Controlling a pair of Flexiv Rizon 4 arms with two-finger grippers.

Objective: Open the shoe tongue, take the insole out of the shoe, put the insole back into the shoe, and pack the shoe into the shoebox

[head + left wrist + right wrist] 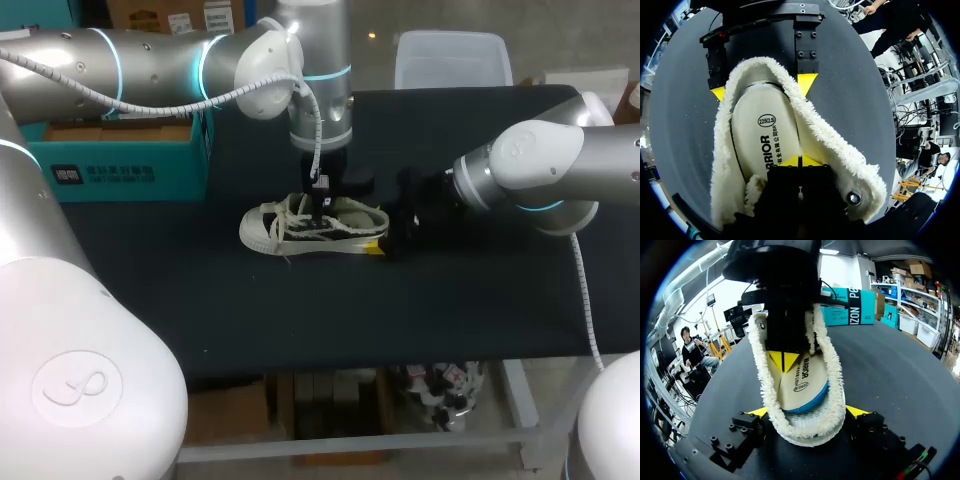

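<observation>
1. The shoe (300, 228) stands on the black table (480, 300); the insole (760, 135) lies inside it.
2. The left gripper (800, 160) is down in the shoe's opening, tips clenched together on the insole; I cannot tell whether they pinch it.
3. The right gripper (807, 412) clasps the shoe's heel, one finger against each side.

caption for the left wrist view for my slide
left gripper, jaws closed, at the insole inside the fleece-lined shoe while the right gripper holds its heel
</observation>
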